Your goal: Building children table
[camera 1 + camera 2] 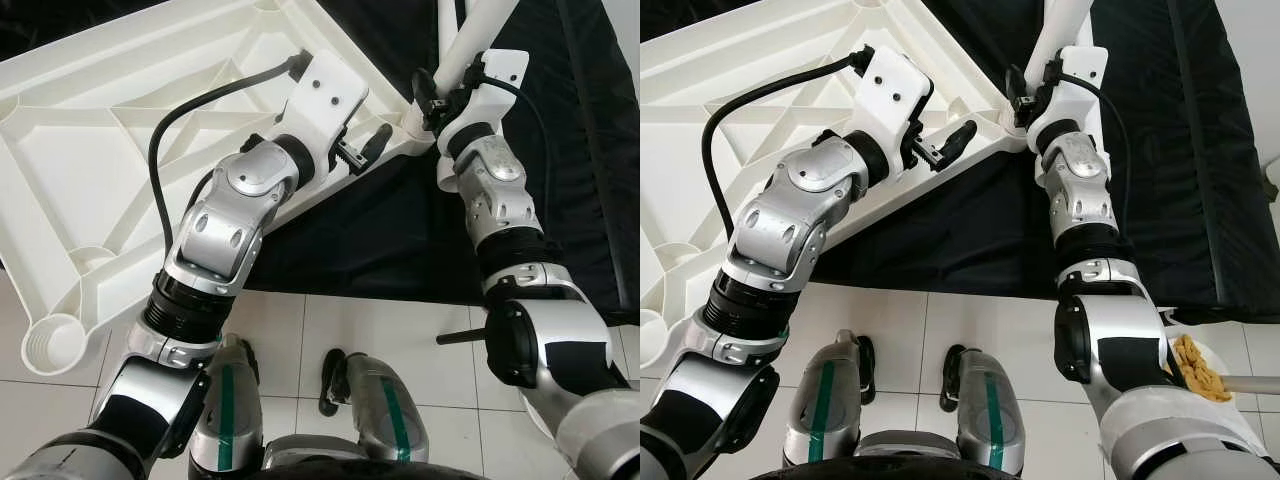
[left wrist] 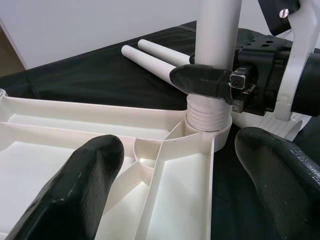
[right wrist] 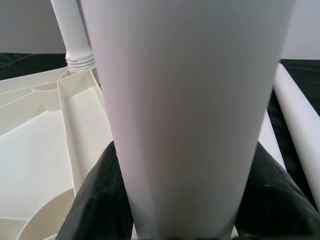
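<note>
Screwing a leg into the corner socket

My right gripper (image 1: pixel 1025 95) is clenching the table leg (image 2: pixel 216 40); left gripper (image 2: pixel 175 175) released beside the upturned tabletop (image 1: pixel 120 150). Tilting risks cross-threading.

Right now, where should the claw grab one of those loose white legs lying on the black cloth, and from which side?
Probably around the middle of a loose leg, coming down from above. Each is a smooth round tube lying flat on the black cloth, so the claw's fingers can close across its width. The two lie close side by side, so the outer one looks easier.
</note>
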Tool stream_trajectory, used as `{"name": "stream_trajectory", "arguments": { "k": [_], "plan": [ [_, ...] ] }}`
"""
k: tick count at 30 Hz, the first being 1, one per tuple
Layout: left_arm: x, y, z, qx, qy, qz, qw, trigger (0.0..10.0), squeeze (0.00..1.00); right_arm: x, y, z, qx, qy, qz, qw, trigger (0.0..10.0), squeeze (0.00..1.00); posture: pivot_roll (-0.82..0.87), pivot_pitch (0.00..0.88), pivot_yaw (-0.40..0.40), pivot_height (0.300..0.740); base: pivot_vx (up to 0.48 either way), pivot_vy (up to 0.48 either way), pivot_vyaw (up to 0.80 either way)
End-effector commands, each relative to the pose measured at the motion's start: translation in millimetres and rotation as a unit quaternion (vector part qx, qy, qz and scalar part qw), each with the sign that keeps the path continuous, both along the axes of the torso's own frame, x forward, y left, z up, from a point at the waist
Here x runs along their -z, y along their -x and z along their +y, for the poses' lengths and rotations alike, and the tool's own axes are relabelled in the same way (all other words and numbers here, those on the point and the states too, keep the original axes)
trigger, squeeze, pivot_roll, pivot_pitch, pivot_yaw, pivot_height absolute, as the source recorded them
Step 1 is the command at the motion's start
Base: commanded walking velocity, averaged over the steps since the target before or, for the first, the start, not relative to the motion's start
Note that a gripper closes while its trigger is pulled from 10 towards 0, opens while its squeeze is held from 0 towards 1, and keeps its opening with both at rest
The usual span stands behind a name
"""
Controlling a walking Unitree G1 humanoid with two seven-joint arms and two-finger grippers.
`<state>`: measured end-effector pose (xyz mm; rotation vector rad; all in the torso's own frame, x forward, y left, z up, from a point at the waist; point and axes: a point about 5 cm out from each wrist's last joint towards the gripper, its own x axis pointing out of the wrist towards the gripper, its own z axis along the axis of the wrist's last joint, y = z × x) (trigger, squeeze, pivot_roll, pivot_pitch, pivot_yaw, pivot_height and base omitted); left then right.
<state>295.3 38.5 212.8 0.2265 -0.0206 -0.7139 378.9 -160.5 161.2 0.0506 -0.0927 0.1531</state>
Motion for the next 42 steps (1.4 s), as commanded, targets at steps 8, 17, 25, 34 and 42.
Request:
{"name": "stream_trajectory", "arguments": {
  "k": [8, 17, 25, 34, 42],
  "plan": [
    [1, 1.1, -1.2, -0.011, 0.003, 0.001, 1.0, 10.0, 0.0, 39, 8.7, -6.8, 0.105, -0.029, 0.079, 0.991, 10.0, 0.0, 0.12, 0.103, -0.081, 0.74, 0.0, 0.0, 0.0],
    [1, 1.4, -2.2, -0.01, 0.004, 0.002, 1.0, 10.0, 0.0, 35, 6.5, -2.1, 0.156, -0.04, 0.073, 0.984, 10.0, 0.0, 0.12, 0.103, -0.082, 0.74, 0.0, 0.0, 0.0],
    [1, 1.5, -3.4, -0.01, 0.005, 0.002, 1.0, 10.0, 0.0, 30, 3.5, 2.8, 0.231, -0.04, 0.076, 0.969, 10.0, 0.0, 0.12, 0.101, -0.091, 0.74, 0.0, 0.0, 0.0],
    [2, 2.0, -5.4, -0.009, 0.008, 0.003, 1.0, 10.0, 0.0, 30, 6.6, 5.1, 0.322, -0.038, 0.077, 0.943, 10.0, 0.0, 0.12, 0.096, -0.097, 0.74, 0.0, 0.0, 0.0],
    [2, 2.4, -6.6, -0.008, 0.009, 0.003, 1.0, 10.0, 0.0, 25, 7.0, 15.7, 0.344, -0.046, 0.064, 0.936, 10.0, 0.0, 0.12, 0.084, -0.105, 0.74, 0.0, 0.0, 0.0]
  ]
}}
